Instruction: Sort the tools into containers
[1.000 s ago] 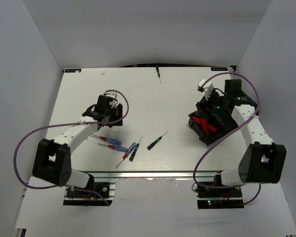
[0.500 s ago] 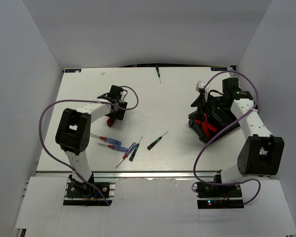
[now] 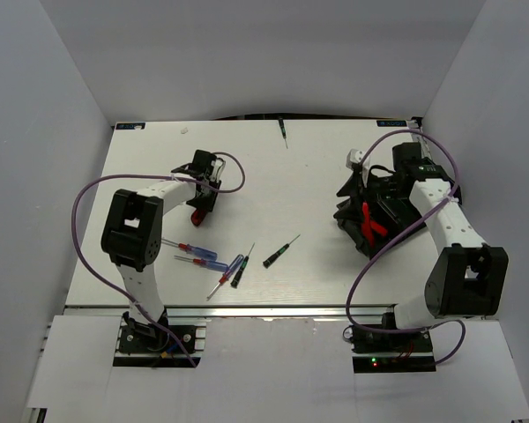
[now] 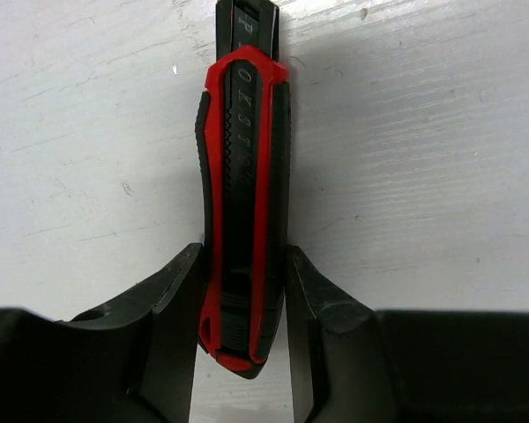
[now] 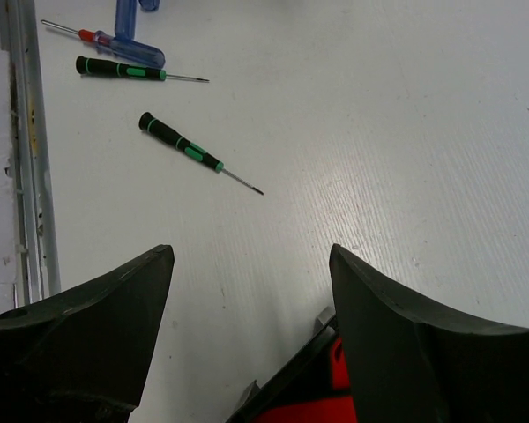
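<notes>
One red-and-black knife [image 4: 242, 203] lies flat on the white worktop [image 3: 317, 176], left of centre, under the left arm's wrist. Left tool [image 4: 244, 264] is narrow: both fingers [image 4: 172, 308] press the sides of the knife's near end, and the knife rests on the worktop. The far end of the knife, with its black tip, sticks out past the fingers.

Right tool [image 5: 249, 256] is wide with nothing between its fingers. It hangs over the black bin [image 3: 351, 227] on the right side of the worktop. Red knife handles [image 3: 368, 222] show inside the bin; count unclear.

A cluster of screwdrivers [image 3: 216, 263], blue-and-red handles plus one black-green, lies loose near the front edge, between the arms. Another black-green screwdriver [image 3: 280, 251] lies just right of that cluster, apart from it. One more screwdriver [image 3: 283, 132] sits at the far edge of the worktop, well apart from the rest.
</notes>
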{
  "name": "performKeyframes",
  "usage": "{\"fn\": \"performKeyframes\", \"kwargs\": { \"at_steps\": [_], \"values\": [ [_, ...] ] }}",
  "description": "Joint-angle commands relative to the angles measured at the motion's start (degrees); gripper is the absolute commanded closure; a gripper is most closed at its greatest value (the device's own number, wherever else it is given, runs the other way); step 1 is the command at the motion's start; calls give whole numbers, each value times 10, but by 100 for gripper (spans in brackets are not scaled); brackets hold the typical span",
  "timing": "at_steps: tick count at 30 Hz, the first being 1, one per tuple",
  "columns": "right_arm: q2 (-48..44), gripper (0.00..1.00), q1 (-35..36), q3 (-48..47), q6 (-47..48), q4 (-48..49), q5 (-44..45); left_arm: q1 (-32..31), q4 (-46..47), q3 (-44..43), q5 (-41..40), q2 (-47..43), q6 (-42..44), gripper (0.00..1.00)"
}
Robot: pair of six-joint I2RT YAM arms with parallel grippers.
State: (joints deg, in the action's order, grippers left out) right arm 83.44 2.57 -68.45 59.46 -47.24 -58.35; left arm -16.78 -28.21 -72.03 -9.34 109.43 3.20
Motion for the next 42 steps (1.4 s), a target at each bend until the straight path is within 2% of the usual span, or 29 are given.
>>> {"fn": "performKeyframes", "kwargs": {
  "at_steps": [1, 2, 3, 7, 9, 11, 15, 16, 17, 19, 20, 21, 23, 24, 25, 26, 30, 34, 42],
  "values": [
    [-9, 22, 13, -5, 7, -14, -17, 10, -3, -4, 34, 6, -11, 59],
    [-7, 22, 20, -6, 1, -13, -14, 11, -3, -3, 37, 4, -19, 63],
    [-6, 23, 25, -8, -3, -8, -12, 15, -3, 0, 42, 3, -22, 72],
    [1, 26, 61, -14, -45, 17, 16, 20, -3, 7, 70, -14, -27, 83],
    [6, 26, 88, -20, -89, 35, 25, 20, -3, 9, 88, -30, -57, 87],
    [10, 27, 117, -23, -131, 71, 41, 21, -2, 12, 135, -53, -78, 91],
    [38, 27, 149, -38, -294, 160, 72, 21, 33, 26, 245, -105, -129, 93],
    [44, 27, 152, -41, -386, 184, 87, 21, 50, 34, 275, -119, -139, 93],
    [52, 27, 156, -43, -432, 225, 92, 21, 65, 53, 328, -133, -177, 93],
    [76, 27, 159, -52, -511, 259, 96, 21, 127, 76, 379, -170, -205, 93],
    [84, 26, 161, -57, -582, 273, 102, 21, 153, 107, 404, -182, -257, 93],
    [100, 26, 163, -63, -620, 294, 111, 21, 216, 123, 452, -201, -277, 93],
    [116, 22, 166, -81, -698, 315, 111, 20, 281, 156, 497, -214, -359, 93],
    [132, 19, 166, -88, -724, 335, 111, 20, 354, 186, 530, -217, -383, 93],
    [139, 12, 168, -97, -749, 348, 98, 20, 389, 201, 544, -221, -424, 93],
    [146, 10, 168, -99, -796, 366, 89, 17, 423, 216, 558, -222, -448, 93],
    [180, 10, 176, -112, -896, 463, 64, -6, 438, 198, 583, -211, -454, 93],
    [204, 11, 191, -131, -948, 541, 62, -25, 445, 179, 595, -205, -460, 93],
    [217, 11, 222, -129, -982, 559, 71, -39, 457, 163, 599, -200, -476, 93]
  ]
}}
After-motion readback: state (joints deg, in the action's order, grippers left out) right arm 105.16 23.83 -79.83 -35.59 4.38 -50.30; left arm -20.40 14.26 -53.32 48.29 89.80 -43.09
